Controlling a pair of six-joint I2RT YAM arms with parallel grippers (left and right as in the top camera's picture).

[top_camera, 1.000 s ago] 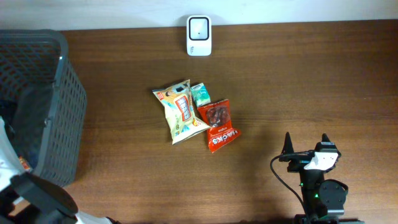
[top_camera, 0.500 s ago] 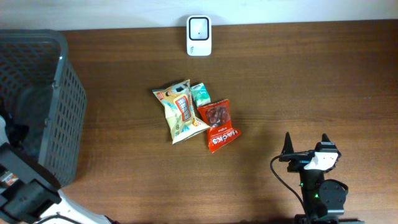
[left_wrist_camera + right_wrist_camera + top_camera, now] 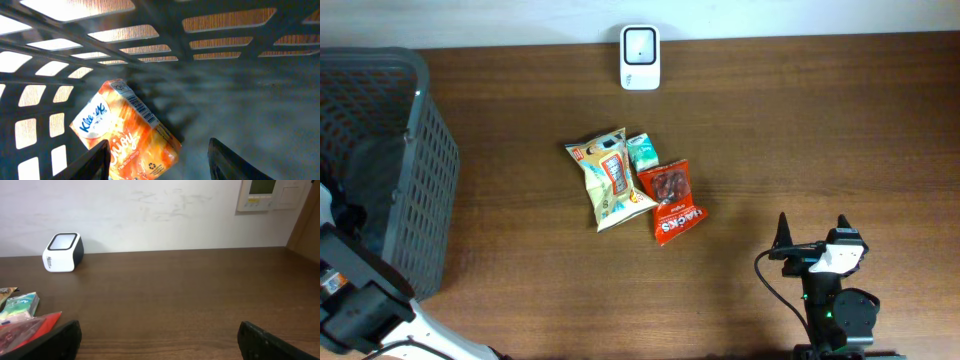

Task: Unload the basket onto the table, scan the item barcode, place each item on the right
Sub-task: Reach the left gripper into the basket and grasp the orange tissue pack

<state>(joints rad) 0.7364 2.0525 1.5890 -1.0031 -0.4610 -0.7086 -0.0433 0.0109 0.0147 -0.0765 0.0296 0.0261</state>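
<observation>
In the left wrist view an orange Kleenex tissue pack (image 3: 125,132) lies on the dark floor of the basket (image 3: 240,95), a barcode along its upper right edge. My left gripper (image 3: 157,152) is down inside the basket. Its jaws stand apart around the pack's lower end. The left finger (image 3: 95,162) is against the pack and the right finger (image 3: 230,160) is clear of it. The white scanner (image 3: 640,57) stands at the table's far edge. My right gripper (image 3: 812,228) rests open over bare wood at the front right.
The grey mesh basket (image 3: 420,170) fills the left end of the table. A yellow snack bag (image 3: 608,178), a small green pack (image 3: 642,151) and a red snack bag (image 3: 672,200) lie together mid-table. The scanner (image 3: 63,252) shows far left of the right gripper (image 3: 160,335).
In the overhead view the left arm has shifted down and slightly right at the bottom left corner. The right arm and the items on the table have not moved.
</observation>
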